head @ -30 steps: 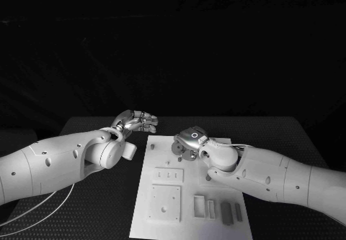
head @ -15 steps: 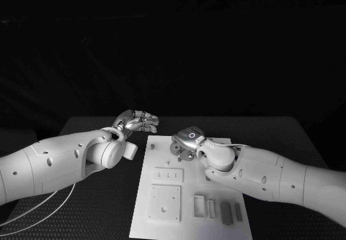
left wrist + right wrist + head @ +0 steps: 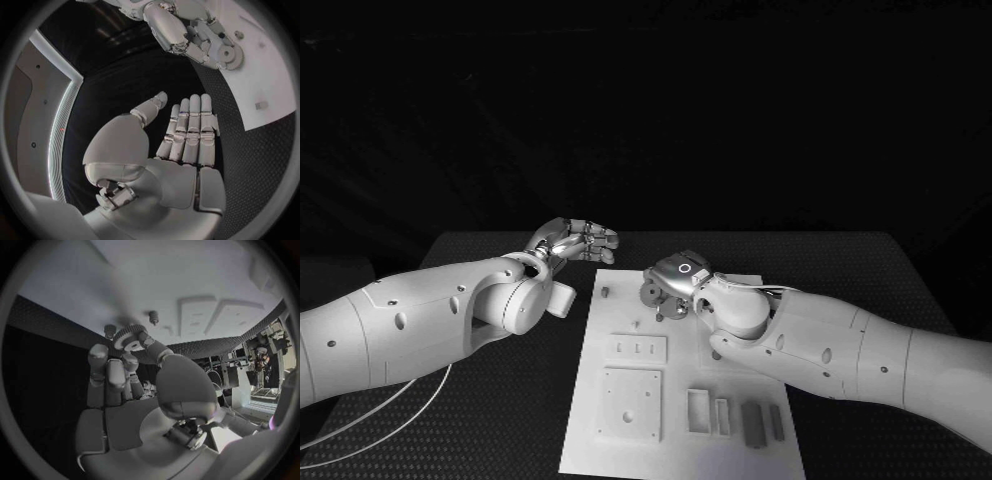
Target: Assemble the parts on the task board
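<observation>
While our right hand (image 3: pixel 678 283) reaches over the far end of the white board (image 3: pixel 625 440), its fingers are pinched on a small toothed gear (image 3: pixel 129 337) — in the right wrist view the gear sits right at the fingertips (image 3: pixel 98 354), held just above the board's surface. From the left wrist view we see that same gear (image 3: pixel 229 54) in the right hand (image 3: pixel 187 30), near the board's (image 3: pixel 275 90) far edge.

Just beside the held gear, two short pegs stand on the board: one (image 3: pixel 153 316) a little farther out, the other (image 3: pixel 110 331) close against the fingers. We cannot tell whether the gear touches either peg.

Nearer to us on the board we count a small plate with slots (image 3: pixel 635 349), a larger square plate (image 3: pixel 630 404), and a row of four narrow blocks (image 3: pixel 733 418) along the near edge.

Our left hand (image 3: pixel 571 242) hovers off the board's left side over the black table (image 3: pixel 473 420). In its own wrist view the fingers (image 3: pixel 190 130) lie straight and side by side, thumb apart, palm bare — it holds nothing.
</observation>
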You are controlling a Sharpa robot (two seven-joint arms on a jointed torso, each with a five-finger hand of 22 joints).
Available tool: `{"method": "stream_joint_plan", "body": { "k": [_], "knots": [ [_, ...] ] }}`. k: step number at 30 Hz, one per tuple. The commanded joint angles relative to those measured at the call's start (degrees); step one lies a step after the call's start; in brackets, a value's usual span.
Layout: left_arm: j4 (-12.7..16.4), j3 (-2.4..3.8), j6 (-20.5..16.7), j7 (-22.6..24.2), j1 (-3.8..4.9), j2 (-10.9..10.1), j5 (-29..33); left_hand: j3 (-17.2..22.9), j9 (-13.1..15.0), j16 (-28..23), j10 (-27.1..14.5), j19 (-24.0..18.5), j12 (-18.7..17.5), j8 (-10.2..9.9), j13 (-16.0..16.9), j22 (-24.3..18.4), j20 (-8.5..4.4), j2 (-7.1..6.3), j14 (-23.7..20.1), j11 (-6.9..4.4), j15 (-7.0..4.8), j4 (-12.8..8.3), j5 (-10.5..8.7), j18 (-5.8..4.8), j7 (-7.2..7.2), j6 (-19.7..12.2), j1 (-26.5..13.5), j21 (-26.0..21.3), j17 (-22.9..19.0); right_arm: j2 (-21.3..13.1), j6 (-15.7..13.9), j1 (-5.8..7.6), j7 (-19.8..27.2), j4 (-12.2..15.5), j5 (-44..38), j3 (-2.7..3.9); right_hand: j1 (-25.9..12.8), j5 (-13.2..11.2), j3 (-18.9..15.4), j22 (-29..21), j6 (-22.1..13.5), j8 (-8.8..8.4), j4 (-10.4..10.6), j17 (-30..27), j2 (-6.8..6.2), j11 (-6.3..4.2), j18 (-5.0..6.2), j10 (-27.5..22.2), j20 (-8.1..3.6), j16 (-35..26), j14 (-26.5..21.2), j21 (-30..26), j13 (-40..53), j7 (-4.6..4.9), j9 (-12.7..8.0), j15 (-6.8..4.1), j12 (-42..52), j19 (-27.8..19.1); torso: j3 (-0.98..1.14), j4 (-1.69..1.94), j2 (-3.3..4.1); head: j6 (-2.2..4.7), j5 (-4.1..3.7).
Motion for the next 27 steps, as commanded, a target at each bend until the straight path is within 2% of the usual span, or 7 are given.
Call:
{"method": "stream_joint_plan", "body": {
  "k": [1, 9, 15, 27],
  "knots": [
    [0.14, 0.05, 0.51, 0.34, 0.1, 0.01, -0.14, -0.35, 0.09, -0.26, 0.01, 0.35, -0.23, -0.22, 0.09, 0.09, 0.07, -0.04, 0.28, 0.31, 0.05, 0.0, 0.26, 0.83, 0.27, -0.34, -0.03, -0.37, 0.07, -0.14, 2.15, -0.12, 0.14, -0.52, 0.44, -0.13, 0.08, 0.08, 0.21, 0.78, 4.53, -0.18, -0.07, -0.08, -0.67, 1.11, 3.54, -2.33, -0.13, -0.29, -0.1, -0.21, -0.07, 1.84, -0.01, 0.29, -0.2, -0.18, 0.02, -0.02, -0.02, -0.05, 0.03],
    [0.13, 0.05, 0.55, 0.36, 0.11, -0.02, -0.14, -0.36, 0.09, -0.29, 0.0, 0.34, -0.26, -0.24, 0.1, 0.1, 0.08, -0.04, 0.28, 0.32, 0.06, 0.02, 0.26, 0.83, 0.28, -0.35, -0.05, -0.39, 0.09, -0.58, 2.41, -0.12, -0.21, -0.27, 0.5, -0.16, 0.26, 0.08, 0.27, 0.84, 5.18, 0.15, -0.1, 0.13, -0.19, 1.09, 3.54, -2.43, -0.08, -0.26, -0.06, -0.24, -0.12, 1.77, 0.05, 0.32, -0.09, -0.21, 0.09, -0.11, -0.05, -0.17, 0.05],
    [0.09, 0.05, 0.53, 0.37, 0.11, -0.11, -0.14, -0.37, 0.1, -0.31, 0.0, 0.34, -0.28, -0.26, 0.1, 0.1, 0.08, -0.04, 0.27, 0.33, 0.06, 0.02, 0.26, 0.83, 0.28, -0.36, -0.06, -0.4, 0.1, -0.97, 1.98, -0.13, -0.35, 0.25, 0.44, -0.17, 0.41, 0.08, 0.19, 0.96, 6.67, 0.96, -0.11, 0.56, 0.55, 0.67, 3.54, -2.33, -0.05, -0.17, 0.2, -0.15, -0.2, 1.31, 0.33, -0.03, 0.21, -0.11, 0.12, -0.07, -0.04, -0.26, 0.03],
    [0.05, 0.05, 0.57, 0.35, 0.11, -0.15, -0.13, -0.38, 0.11, -0.36, -0.03, 0.34, -0.34, -0.29, 0.1, 0.1, 0.09, -0.06, 0.27, 0.35, 0.07, 0.03, 0.26, 0.83, 0.3, -0.38, -0.08, -0.43, 0.13, -1.28, 1.61, -0.15, -0.24, 0.56, 0.41, -0.17, 0.34, 0.07, 0.06, 0.99, 7.17, 1.23, -0.1, 0.6, 0.59, 0.48, 3.54, -2.25, -0.03, -0.17, 0.25, -0.12, -0.28, 1.11, 0.43, -0.21, 0.29, -0.09, 0.07, -0.09, -0.03, -0.27, 0.05]
  ]
}}
